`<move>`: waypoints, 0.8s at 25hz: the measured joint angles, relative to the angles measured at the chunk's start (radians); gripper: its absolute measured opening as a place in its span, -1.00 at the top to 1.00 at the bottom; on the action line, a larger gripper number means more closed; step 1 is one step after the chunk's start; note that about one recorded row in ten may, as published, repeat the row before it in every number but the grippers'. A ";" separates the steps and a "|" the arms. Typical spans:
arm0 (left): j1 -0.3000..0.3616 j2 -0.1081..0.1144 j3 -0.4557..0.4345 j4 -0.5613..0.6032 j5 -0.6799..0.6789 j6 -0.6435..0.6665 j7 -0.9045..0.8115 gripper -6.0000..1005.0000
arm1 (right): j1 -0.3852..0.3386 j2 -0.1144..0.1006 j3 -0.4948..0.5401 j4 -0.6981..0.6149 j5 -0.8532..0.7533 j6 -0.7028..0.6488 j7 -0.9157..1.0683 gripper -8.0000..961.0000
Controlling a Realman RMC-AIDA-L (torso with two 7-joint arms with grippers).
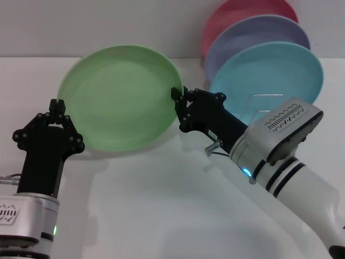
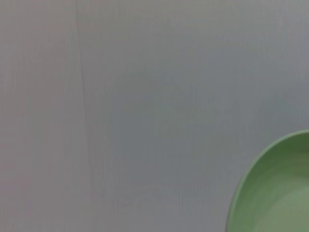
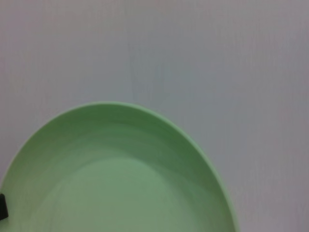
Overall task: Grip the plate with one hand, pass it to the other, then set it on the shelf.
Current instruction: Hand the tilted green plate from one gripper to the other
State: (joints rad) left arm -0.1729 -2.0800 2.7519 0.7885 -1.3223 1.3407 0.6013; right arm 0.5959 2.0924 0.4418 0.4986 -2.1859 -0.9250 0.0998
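Gripping the green plate [image 1: 121, 97] by its right rim, our right gripper [image 1: 180, 100] holds it tilted above the white table [image 1: 161, 205]. Our left gripper [image 1: 57, 110] sits at its left rim; whether it grips, we cannot tell. The wire shelf [image 1: 264, 102] stands behind, holding three plates.

White table [image 1: 161, 216], plain matte top. Wire rack [image 1: 264, 105] stands on it at far right, carrying light-blue plate [image 1: 269, 73], lavender plate [image 1: 256, 35] and pink plate [image 1: 242, 11] upright, one behind the other.
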 joint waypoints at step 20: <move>0.000 0.000 -0.002 -0.002 0.000 0.000 0.000 0.68 | 0.002 0.000 0.001 -0.001 0.000 0.000 0.000 0.82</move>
State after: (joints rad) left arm -0.1733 -2.0800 2.7503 0.7868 -1.3223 1.3406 0.6013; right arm 0.5981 2.0923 0.4425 0.4972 -2.1859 -0.9251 0.0997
